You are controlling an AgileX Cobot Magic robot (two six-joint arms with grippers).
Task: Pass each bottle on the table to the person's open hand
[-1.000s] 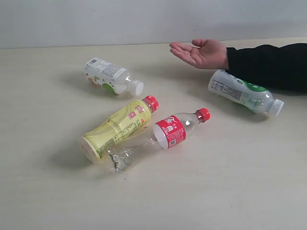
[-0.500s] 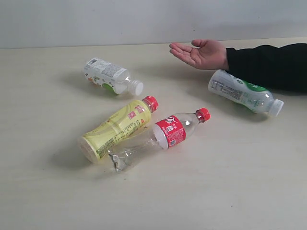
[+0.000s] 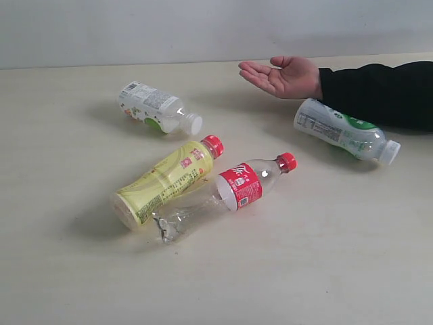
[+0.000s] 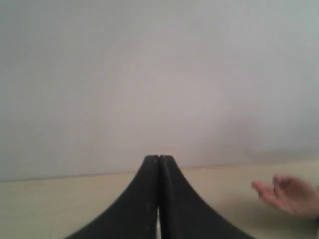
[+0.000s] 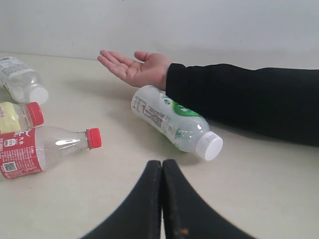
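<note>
**Four small plastic drink bottles, all lying on their sides on the pale beige matte worktop [image 3: 338, 271].**

- **Middle:** The yellow plastic bottle with a red cap [image 3: 166, 181] and the crushed clear plastic bottle with a red label and red cap [image 3: 230, 193] are lying close together. Whether they are touching cannot be told.
- **Back left:** One clear plastic bottle with a white-green label and white cap [image 3: 157, 108] is lying apart from the others.
- **Right:** The second white-green labelled bottle [image 3: 342, 131] is lying just beside the black sleeve [image 3: 379, 91]. It is near the person's bare open hand [image 3: 284, 76], which is waiting palm up.
- **Claws:** Your left claw [image 4: 159, 158] and right claw [image 5: 162, 162] are both pressed fully together and holding nothing. The second white-green labelled bottle is lying nearest the right one.

**Handling:** You are probably dealing with empty, light, thin-walled shells that are smooth, apt to roll and yielding under a squeeze. You are best taking each across its labelled mid-body, where the wall is running straightest. The crushed one is looking softest, so its labelled band is likely offering firmer purchase than its crumpled base.
</note>
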